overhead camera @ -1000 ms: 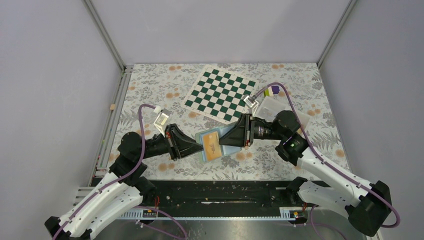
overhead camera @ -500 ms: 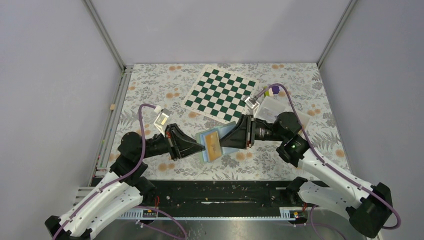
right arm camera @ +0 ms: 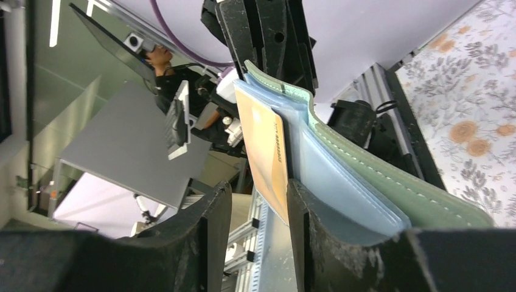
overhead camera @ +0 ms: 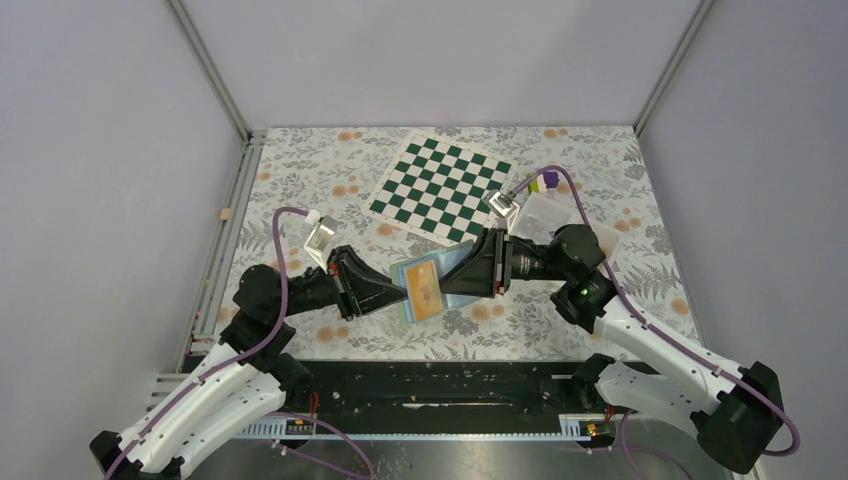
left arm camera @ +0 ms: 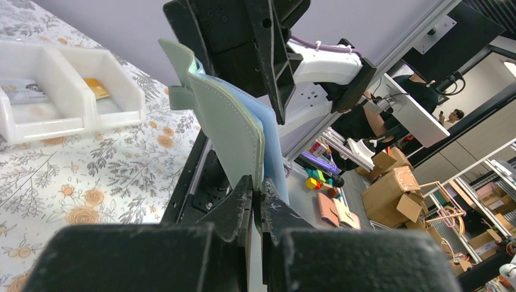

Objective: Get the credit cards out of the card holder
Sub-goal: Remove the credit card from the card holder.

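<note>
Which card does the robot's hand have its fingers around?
The orange card standing in the wallet: the fingers of the right hand sit either side of it. A pale card and a second orange card lie apart, in the white tray.

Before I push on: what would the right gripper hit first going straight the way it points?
The right gripper straddles the orange card standing out of the card holder. Pushing on, its fingers would likely meet the holder's blue pockets first, with the left gripper close behind.
</note>
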`<state>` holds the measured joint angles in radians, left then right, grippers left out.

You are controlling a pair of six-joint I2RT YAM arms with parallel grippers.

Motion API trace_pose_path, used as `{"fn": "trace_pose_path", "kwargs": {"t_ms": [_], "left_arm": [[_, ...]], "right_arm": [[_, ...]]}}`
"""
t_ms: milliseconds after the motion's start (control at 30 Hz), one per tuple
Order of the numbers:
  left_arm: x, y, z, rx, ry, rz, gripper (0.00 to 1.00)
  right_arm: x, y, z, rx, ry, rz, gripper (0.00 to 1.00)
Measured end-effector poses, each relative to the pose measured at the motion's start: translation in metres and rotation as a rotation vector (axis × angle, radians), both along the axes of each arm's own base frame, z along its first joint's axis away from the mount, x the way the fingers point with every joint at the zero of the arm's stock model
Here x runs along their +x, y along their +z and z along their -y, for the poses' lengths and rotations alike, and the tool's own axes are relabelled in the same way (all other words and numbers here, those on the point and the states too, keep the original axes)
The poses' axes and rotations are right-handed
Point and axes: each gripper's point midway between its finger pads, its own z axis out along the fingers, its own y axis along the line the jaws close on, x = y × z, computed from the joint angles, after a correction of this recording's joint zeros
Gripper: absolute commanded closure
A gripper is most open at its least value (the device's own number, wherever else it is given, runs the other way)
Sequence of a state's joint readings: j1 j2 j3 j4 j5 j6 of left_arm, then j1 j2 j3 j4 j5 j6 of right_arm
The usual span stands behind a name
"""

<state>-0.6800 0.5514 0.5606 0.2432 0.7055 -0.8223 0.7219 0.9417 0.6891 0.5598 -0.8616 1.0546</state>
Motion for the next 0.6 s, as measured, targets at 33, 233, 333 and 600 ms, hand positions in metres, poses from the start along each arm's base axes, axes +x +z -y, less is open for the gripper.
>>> {"fn": "trace_pose_path", "kwargs": {"t_ms": [33,233,333,600], "left_arm": [[0.000,0.001,0.000,-0.004,-0.002,0.005,1.00],[-0.002,0.004,0.000,-0.012,-0.008,0.016,1.00],[-0.002,0.004,0.000,-0.014,-0.007,0.019,1.00],[0.001,0.004,0.001,-0.011,-0.002,0.030,1.00]], "right_arm": [[-0.001,0.001,0.000,0.010,0.007,-0.004,0.56],[-0.003,0.004,-0.001,0.046,0.036,-0.034,0.60],[-0.004,0.008,0.000,0.059,0.040,-0.036,0.62],[-0.013,0.023,0.005,0.118,0.083,-0.024,0.67]]}}
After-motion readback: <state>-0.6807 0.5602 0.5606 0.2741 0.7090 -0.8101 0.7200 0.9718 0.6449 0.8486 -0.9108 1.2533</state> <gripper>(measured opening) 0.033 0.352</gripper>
